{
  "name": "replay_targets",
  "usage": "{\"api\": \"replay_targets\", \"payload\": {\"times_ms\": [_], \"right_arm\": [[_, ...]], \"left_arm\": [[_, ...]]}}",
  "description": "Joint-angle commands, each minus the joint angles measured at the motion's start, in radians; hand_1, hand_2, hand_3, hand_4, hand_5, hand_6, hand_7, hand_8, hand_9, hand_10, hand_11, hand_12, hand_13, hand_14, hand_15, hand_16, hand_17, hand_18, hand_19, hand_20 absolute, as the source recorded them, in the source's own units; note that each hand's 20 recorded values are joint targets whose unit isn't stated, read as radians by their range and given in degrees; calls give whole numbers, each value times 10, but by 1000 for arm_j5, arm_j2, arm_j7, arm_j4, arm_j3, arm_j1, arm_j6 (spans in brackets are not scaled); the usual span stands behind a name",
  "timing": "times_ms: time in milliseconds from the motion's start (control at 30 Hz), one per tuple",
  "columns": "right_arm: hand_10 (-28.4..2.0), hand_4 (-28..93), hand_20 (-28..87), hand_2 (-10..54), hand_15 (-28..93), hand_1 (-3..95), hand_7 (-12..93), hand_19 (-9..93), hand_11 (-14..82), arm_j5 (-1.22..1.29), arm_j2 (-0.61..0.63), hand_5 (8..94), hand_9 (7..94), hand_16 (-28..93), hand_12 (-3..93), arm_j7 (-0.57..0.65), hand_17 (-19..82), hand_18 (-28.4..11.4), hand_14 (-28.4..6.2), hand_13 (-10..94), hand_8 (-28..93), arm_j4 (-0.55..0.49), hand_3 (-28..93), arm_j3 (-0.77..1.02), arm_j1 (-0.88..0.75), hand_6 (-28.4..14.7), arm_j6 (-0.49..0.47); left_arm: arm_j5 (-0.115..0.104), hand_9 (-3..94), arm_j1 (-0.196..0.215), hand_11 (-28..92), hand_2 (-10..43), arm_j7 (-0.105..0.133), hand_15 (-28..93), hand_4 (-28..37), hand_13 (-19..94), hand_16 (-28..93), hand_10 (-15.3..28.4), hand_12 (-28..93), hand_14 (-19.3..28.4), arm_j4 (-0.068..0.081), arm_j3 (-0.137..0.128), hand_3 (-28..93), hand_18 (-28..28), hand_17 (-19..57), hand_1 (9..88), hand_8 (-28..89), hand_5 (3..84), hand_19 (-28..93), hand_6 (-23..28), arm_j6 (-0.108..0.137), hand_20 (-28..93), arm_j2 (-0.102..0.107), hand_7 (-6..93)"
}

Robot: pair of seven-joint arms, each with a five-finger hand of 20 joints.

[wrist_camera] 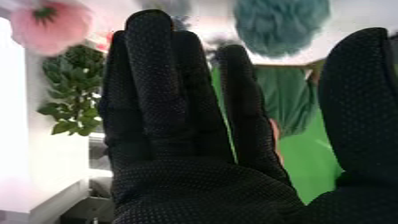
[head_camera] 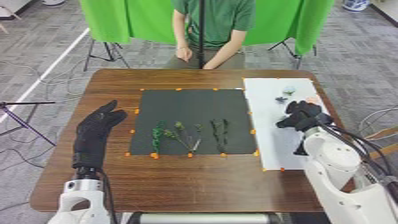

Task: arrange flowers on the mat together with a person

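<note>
Black-gloved right hand [wrist_camera: 191, 185] is being held open near a ruffled blue-green flower [wrist_camera: 282, 25], likely light, crushable; a gentle pinch underneath is being favored.

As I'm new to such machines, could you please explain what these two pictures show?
This robot has two white arms, each with a black-gloved hand. The head view looks down from its head: the left hand is at the left of the brown table, the right hand at the white sheet. Green stems lie on the dark mat. The other picture comes from the right wrist, looking past the glove toward a pink flower and a blue-green one. Both hands' fingers look open, apparently holding nothing.
</note>
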Motion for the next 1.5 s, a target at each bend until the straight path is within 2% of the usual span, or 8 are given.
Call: {"api": "replay_targets", "payload": {"times_ms": [33,533,700,800,900,1067,1233,1500], "right_arm": [[-168,-283,347,-95,525,312,158,565,214,-6,-4,526,605,233,230,6,309,-184,-132,645,-101,-53,710,-27,-7,10,-15],[-163,-278,348,-95,530,374,163,581,227,-89,-3,552,622,236,236,2,327,-182,-119,667,-103,2,714,-53,-33,16,-75],[-140,-279,356,-95,512,484,190,593,250,-102,-1,611,667,282,232,-10,378,-165,-84,717,-114,47,726,-73,-49,32,87],[-110,-276,381,-95,465,606,192,608,116,-99,3,700,783,360,371,-27,420,-158,-57,785,-6,68,600,-78,-53,24,176],[-98,-271,391,-95,468,653,186,607,80,-89,10,791,866,346,400,-39,439,-155,-49,844,53,74,561,-80,-31,21,231],[-85,-265,403,-95,527,659,188,612,83,-50,40,846,913,321,409,-46,447,-156,-46,875,63,25,567,-107,92,25,309],[-81,-263,411,-95,554,655,186,619,83,26,21,853,921,320,412,-74,442,-159,-48,873,65,-22,575,-220,302,26,272],[-80,-262,416,-95,571,652,184,628,78,112,-195,853,921,317,415,-227,436,-162,-47,869,69,91,580,-508,572,26,187]], "left_arm": [[-7,505,7,207,-45,-11,153,-180,422,-9,133,147,168,3,-3,631,100,99,309,-57,487,56,34,0,197,-4,131],[-8,505,9,206,-44,-13,154,-181,422,-9,134,147,169,4,-7,631,100,99,310,-57,487,56,33,0,196,-7,131],[-8,505,8,206,-45,-13,155,-180,422,-9,133,146,169,3,-9,632,100,98,309,-57,487,57,34,1,196,-7,131],[-8,505,7,207,-44,-14,155,-181,422,-9,133,146,169,6,-10,631,100,98,310,-57,487,57,34,2,196,-5,130],[-9,505,9,206,-44,-13,154,-180,422,-9,133,146,169,8,-17,631,100,98,309,-57,487,57,34,8,196,11,130],[-19,502,13,205,-45,-4,151,-180,420,-10,133,146,167,11,-53,631,99,100,310,-57,487,55,34,48,195,42,130],[-43,501,33,203,-34,6,148,-185,418,-10,134,145,167,17,-85,629,97,102,300,-57,487,52,34,103,194,52,130],[-86,503,45,197,117,15,139,-273,417,-9,138,141,164,43,-97,658,97,105,237,-60,497,55,36,181,195,45,120]]}}
